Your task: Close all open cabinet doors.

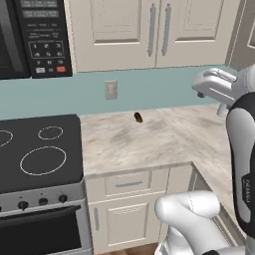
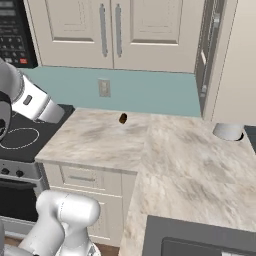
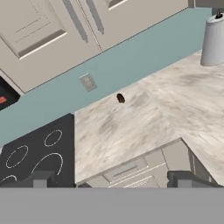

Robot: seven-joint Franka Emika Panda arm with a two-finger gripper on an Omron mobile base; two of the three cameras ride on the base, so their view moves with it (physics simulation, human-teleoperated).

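Two beige cabinet doors, the left one and the right one, sit flush and shut above the counter, their silver bar handles side by side. They also show as the left door and the right door, and slanted at the top as a door in the hand view. At the right, another beige cabinet door stands swung out from its dark opening. My gripper is open with nothing between its fingertips, well away from the doors and looking down over the counter.
A marbled counter wraps around the corner. A small brown object lies near the backsplash below a wall outlet. A grey cylinder stands under the open door. The black cooktop and microwave panel are at the left.
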